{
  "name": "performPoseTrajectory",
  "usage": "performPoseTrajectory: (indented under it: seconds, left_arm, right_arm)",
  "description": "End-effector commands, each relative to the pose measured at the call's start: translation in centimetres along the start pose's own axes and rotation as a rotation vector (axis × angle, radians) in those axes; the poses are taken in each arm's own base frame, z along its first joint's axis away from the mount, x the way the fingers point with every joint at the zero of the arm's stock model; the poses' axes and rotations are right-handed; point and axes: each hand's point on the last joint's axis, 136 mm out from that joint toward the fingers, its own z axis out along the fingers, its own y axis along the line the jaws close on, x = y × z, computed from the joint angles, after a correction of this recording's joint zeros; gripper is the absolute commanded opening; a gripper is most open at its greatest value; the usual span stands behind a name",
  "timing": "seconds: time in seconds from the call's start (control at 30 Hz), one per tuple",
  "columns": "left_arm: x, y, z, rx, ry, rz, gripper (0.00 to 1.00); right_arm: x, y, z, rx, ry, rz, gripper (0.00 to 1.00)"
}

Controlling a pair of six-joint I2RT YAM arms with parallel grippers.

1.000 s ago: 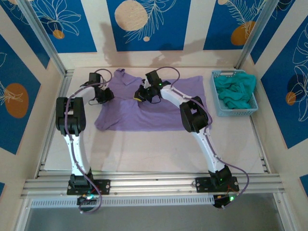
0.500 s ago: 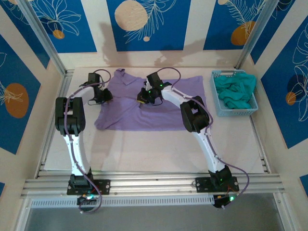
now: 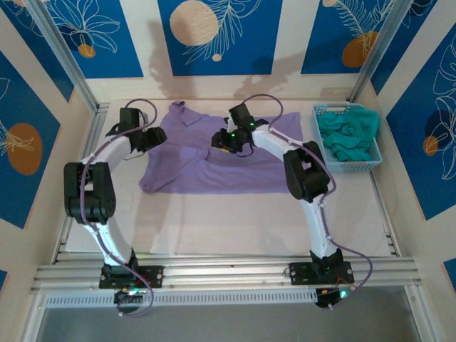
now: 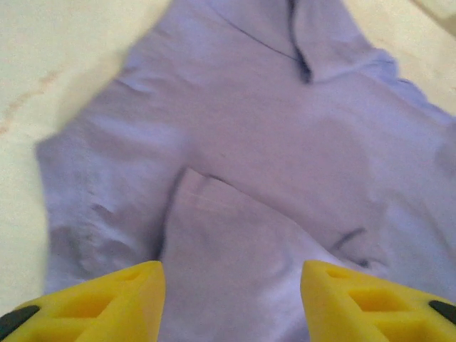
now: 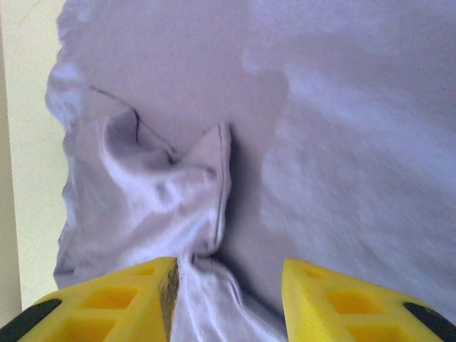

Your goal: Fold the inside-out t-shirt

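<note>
The t-shirt [image 3: 214,171] lies spread on the far half of the table [image 3: 228,221]. It is lavender, with its collar end pointing to 11 o'clock and its long near edge running from 9 to 3 o'clock. We find it in much the same place and outline as a second ago. From the left wrist we see a folded flap [image 4: 228,242] lying flat on top of the cloth. From the right wrist we see a crumpled bunch of cloth [image 5: 164,185] at the 9 o'clock side, beside a strip of bare table.

What has changed is the arms. The left arm [image 3: 89,192] had its elbow standing close to the shirt's 8 o'clock corner. It has now swung out toward 9 o'clock and dropped lower in the overhead view. The right arm [image 3: 306,178] has carried its elbow toward 3 o'clock, and its wrist has crept toward 3 o'clock.

The left gripper [image 3: 152,137] sits at the shirt's 10 o'clock edge and reaches toward 3 o'clock. Its yellow fingers [image 4: 100,299] stand wide apart above the cloth with nothing pinched between them. The right gripper [image 3: 222,141] hangs over the shirt near its centre, pointing toward 9 o'clock. Its fingers [image 5: 356,299] are also parted. A twisted tail of the bunch runs down between them, near the inner edge of one, and is not clamped.

At the shirt's 3 o'clock, just beside it, stands a blue basket [image 3: 350,167] holding a teal garment [image 3: 349,132].
</note>
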Motion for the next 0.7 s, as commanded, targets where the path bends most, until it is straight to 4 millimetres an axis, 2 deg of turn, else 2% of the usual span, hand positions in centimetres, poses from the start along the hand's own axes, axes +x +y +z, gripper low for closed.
performPoseTrajectory:
  seconds: [0.0, 0.13, 0.23, 0.33, 0.47, 0.57, 0.67]
  left_arm:
    - [1.7, -4.4, 1.2, 0.162, 0.036, 0.027, 0.53]
    - [3.0, -7.1, 3.9, 0.184, 0.103, 0.087, 0.53]
    - [4.1, -8.0, 6.2, 0.192, 0.150, 0.092, 0.53]
    - [5.5, -7.8, 8.5, 0.182, 0.205, 0.079, 0.53]
    - [6.8, -6.0, 10.7, 0.125, 0.253, 0.054, 0.53]
    - [5.9, -6.4, 10.3, 0.130, 0.248, 0.064, 0.53]
    - [4.2, -8.0, 7.8, 0.160, 0.200, 0.095, 0.54]
  right_arm:
    - [-0.4, -0.1, -3.6, -0.010, -0.060, -0.060, 0.44]
    - [1.2, -1.2, -5.0, 0.005, -0.057, -0.068, 0.45]
    - [2.2, -1.9, -5.5, 0.027, -0.050, -0.066, 0.46]
    - [3.1, -2.9, -6.3, 0.057, -0.043, -0.063, 0.46]
    - [3.9, -4.6, -8.3, 0.113, -0.056, -0.062, 0.47]
    - [4.6, -6.0, -10.5, 0.181, -0.079, -0.081, 0.48]
    - [5.3, -8.2, -13.1, 0.290, -0.109, -0.096, 0.51]
